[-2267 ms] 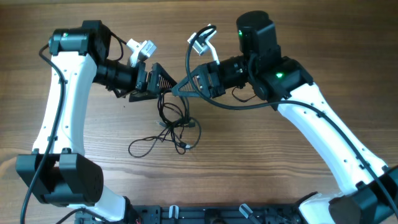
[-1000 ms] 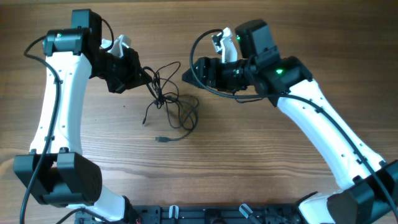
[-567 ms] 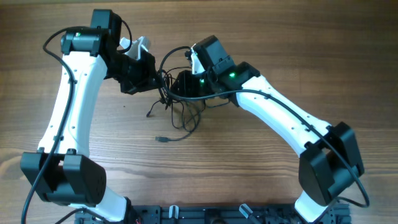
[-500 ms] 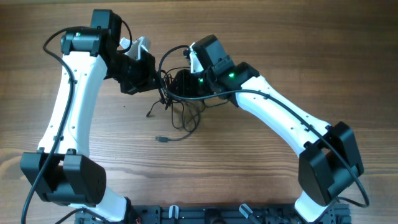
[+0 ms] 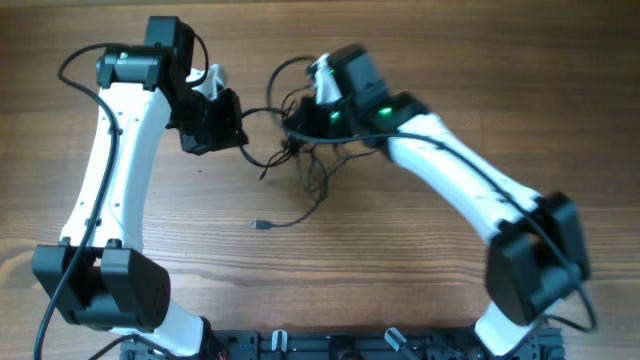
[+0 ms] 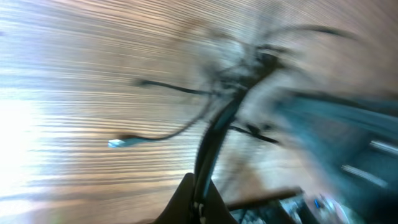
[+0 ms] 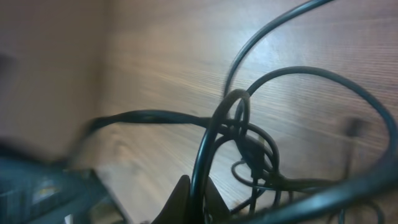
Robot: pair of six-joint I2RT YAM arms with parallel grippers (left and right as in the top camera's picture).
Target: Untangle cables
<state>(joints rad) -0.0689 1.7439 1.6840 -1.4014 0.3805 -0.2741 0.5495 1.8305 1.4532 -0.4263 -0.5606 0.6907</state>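
The left gripper point(image 5: 240, 140) is pinching shut on the cables point(image 5: 305, 160). In the left wrist view a black strand is rising straight out from between its closed fingertips point(image 6: 181, 205), though that picture is badly blurred. The right gripper point(image 5: 293, 125) is likewise clamping shut on the cables. In its wrist view a loop is coming up from between its fingertips point(image 7: 177, 208) and running into a knot of crossing loops just beyond them.

Seen from above, the two grippers are facing each other near the far middle of the table point(image 5: 420, 270), left gripper on the left, right gripper just to its right. Thin strands are stretching across the short gap between them. Most of the bunch is hanging just under and on the near side of the right gripper. From there one cord is trailing nearer and leftward across the wood, ending in a small silvery plug end point(image 5: 258, 224), which is lying well apart from both grippers.
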